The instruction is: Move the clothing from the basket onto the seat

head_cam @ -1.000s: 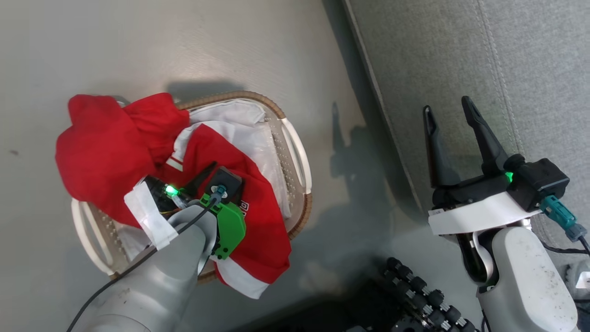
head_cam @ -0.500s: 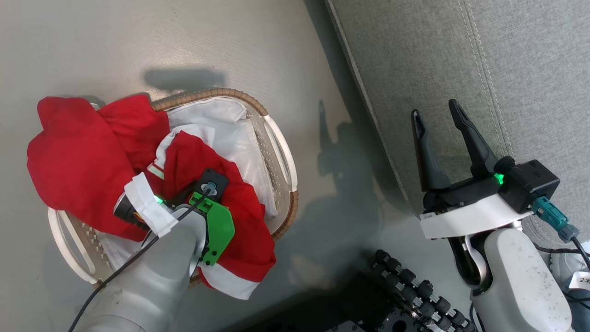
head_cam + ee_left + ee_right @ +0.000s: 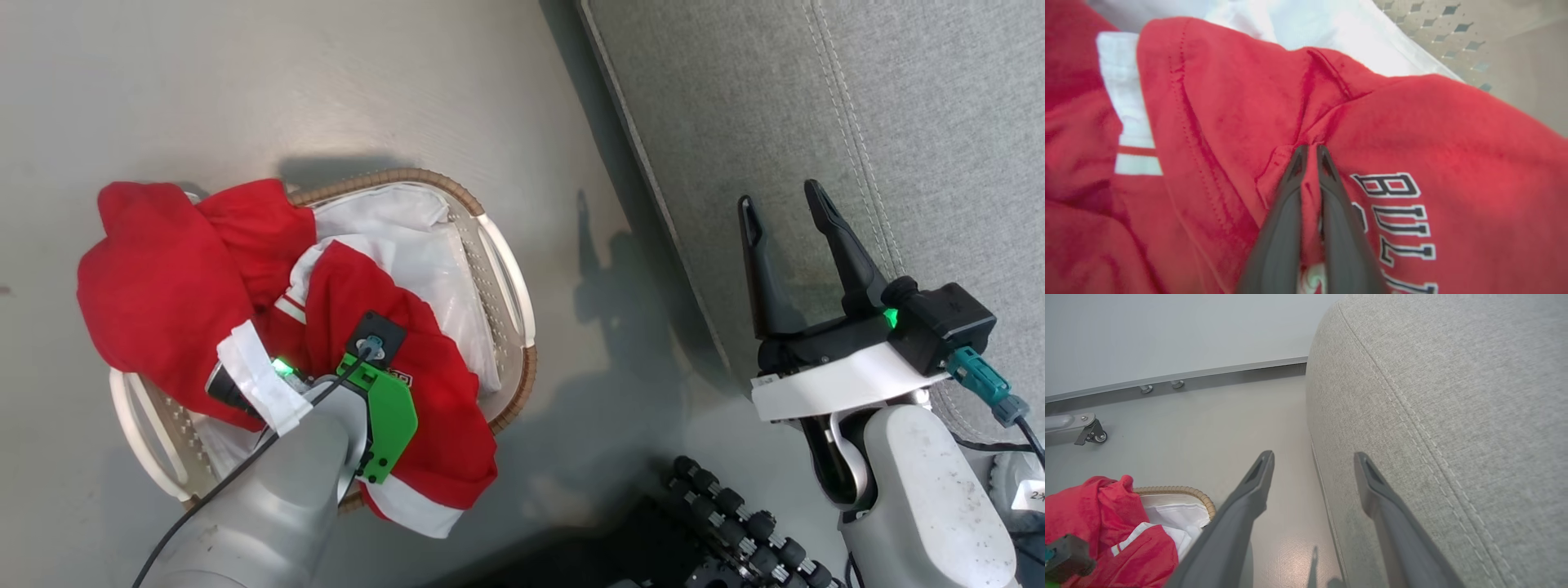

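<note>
Red clothing fills the white basket point(image 3: 508, 269) on the floor. One plain red piece point(image 3: 163, 278) hangs over its left rim. A second piece, lettered "BULLS" point(image 3: 1453, 143), lies across the middle and droops over the near rim point(image 3: 441, 457). My left gripper point(image 3: 1308, 150) points down into the basket and is shut on a pinched fold of that lettered garment. In the head view its fingers are hidden under the wrist. My right gripper point(image 3: 782, 198) hovers open and empty over the edge of the grey seat point(image 3: 816, 98), also seen as the seat point(image 3: 1433, 396) behind my right gripper point(image 3: 1314, 456).
White liner fabric point(image 3: 408, 237) shows in the basket's far half. Bare grey floor point(image 3: 245, 82) lies between basket and seat. My dark roller base point(image 3: 735, 523) sits at the bottom. A wall skirting point(image 3: 1208, 375) and a caster wheel point(image 3: 1096, 435) lie beyond.
My left gripper has closed on a fold of the lettered red garment. The head camera shifted a little, so the whole picture moved. The right gripper stayed open.
</note>
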`<state>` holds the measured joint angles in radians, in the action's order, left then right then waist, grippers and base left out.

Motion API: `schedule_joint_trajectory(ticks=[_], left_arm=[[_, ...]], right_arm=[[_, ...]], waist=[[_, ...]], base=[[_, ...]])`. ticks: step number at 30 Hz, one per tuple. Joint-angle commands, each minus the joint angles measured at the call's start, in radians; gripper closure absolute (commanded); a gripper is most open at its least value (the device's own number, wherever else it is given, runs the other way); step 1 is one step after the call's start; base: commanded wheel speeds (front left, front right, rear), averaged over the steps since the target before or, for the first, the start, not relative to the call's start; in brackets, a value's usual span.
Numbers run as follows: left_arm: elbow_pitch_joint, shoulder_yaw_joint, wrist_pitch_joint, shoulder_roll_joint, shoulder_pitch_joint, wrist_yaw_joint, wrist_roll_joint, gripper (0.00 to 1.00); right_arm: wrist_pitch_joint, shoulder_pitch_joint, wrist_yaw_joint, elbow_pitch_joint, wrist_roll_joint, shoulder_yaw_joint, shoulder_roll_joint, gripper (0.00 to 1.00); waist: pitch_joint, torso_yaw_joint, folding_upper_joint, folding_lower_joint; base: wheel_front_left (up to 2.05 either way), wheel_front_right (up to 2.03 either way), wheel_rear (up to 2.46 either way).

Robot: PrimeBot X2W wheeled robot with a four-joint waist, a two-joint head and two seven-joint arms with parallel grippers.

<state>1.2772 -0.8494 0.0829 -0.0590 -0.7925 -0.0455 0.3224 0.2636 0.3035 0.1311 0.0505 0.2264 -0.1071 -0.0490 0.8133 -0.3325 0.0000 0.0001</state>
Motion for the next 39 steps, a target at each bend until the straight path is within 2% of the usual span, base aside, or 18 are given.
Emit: schedule_joint_trajectory(ticks=[1, 15, 24, 32, 39], left_arm=[[-0.005, -0.006, 0.018, -0.002, 0.015, -0.007, 0.010, 1.00], [-0.124, -0.034, 0.157, 0.008, 0.099, -0.036, 0.067, 1.00], [-0.248, -0.024, 0.184, 0.009, 0.156, -0.005, 0.119, 1.00], [-0.416, 0.026, 0.182, -0.028, 0.166, 0.009, 0.078, 1.00], [-0.496, 0.043, 0.182, -0.054, 0.105, -0.013, 0.040, 1.00]], right_arm=[[0.002, 0.001, -0.001, 0.007, -0.009, 0.009, -0.003, 0.00], [0.002, -0.059, -0.001, 0.046, -0.088, 0.077, -0.003, 0.00], [0.002, -0.132, -0.001, 0.063, -0.150, 0.120, -0.004, 0.00], [0.002, -0.211, -0.001, 0.076, -0.192, 0.145, -0.004, 0.00], [0.002, -0.275, -0.001, 0.086, -0.197, 0.144, -0.003, 0.00]], waist=[[-0.032, 0.020, 0.0000, -0.0001], [-0.264, 0.140, 0.0000, -0.0001], [-0.449, 0.227, 0.0000, -0.0001], [-0.606, 0.290, 0.0000, -0.0001], [-0.711, 0.316, 0.0000, -0.0001]], base=[[0.00, 0.00, 0.00], [0.00, 0.00, 0.00], [0.00, 0.00, 0.00], [0.00, 0.00, 0.00], [0.00, 0.00, 0.00]])
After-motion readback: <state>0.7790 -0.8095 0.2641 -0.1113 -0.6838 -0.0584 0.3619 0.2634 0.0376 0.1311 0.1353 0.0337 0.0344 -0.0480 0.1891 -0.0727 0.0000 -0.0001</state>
